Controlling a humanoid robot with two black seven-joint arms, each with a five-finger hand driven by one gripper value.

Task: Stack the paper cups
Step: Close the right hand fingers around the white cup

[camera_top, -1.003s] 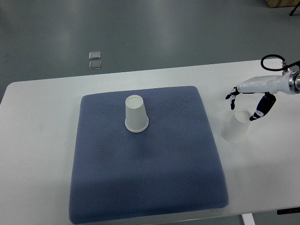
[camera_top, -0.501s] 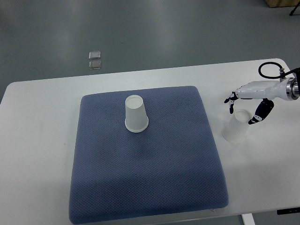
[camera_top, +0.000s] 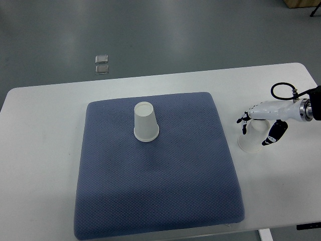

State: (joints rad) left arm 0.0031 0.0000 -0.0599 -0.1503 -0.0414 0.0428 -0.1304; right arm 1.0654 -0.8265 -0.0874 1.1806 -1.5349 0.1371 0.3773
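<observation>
Since a second ago, your right hand (camera_top: 258, 129) has dropped lower and now straddles the upside-down paper cup (camera_top: 251, 139) on the white table (camera_top: 45, 150), fingers spread either side, not yet clamped. A second inverted cup (camera_top: 145, 122) stands well to its left on the blue mat (camera_top: 155, 191).

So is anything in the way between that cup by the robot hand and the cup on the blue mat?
Nothing visible: only bare blue mat lies between the cup under the right robot hand and the upside-down cup.
</observation>
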